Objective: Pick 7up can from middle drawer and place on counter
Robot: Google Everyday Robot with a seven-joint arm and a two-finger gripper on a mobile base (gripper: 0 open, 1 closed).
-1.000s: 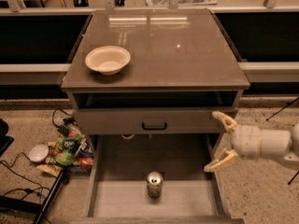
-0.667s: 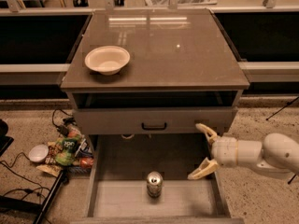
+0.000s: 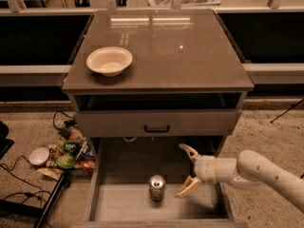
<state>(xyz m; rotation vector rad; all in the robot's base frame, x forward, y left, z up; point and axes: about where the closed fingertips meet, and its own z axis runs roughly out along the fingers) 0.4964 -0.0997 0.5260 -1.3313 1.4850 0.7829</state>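
1 can in 1 pulled-out drawer; 1 gripper with 2 fingers spread wide, over that drawer just right of the can; 1 bowl on 1 counter; 1 drawer front with 1 handle; 1 heap of packets on the floor.

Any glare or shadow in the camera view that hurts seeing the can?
Camera view: glare streaks only on the counter, far half; drawer dim, its back in shadow; can stands out, its top catching light; open gripper, just right of the can, reads pale against the dark.
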